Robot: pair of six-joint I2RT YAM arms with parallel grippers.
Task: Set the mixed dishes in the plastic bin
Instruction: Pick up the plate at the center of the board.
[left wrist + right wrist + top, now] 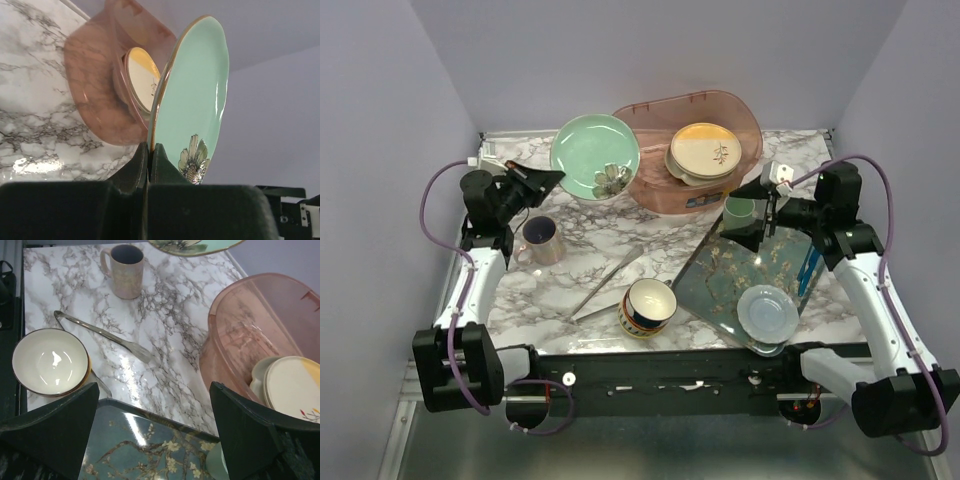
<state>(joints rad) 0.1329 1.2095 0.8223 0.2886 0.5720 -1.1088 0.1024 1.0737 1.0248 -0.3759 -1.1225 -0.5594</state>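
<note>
My left gripper is shut on the rim of the mint-green plate and holds it tilted in the air, just left of the pink plastic bin. In the left wrist view the fingertips pinch the plate edge-on, with the bin behind. The yellow-and-cream plate lies in the bin on a beige bowl. The pinkish-beige mug and the navy-and-yellow bowl stand on the table. My right gripper is open and empty over the tray's far corner.
Long metal tongs lie between mug and bowl. A floral tray at the right holds a pale blue saucer. A mint-green cup stands by the right gripper. Walls close in on both sides.
</note>
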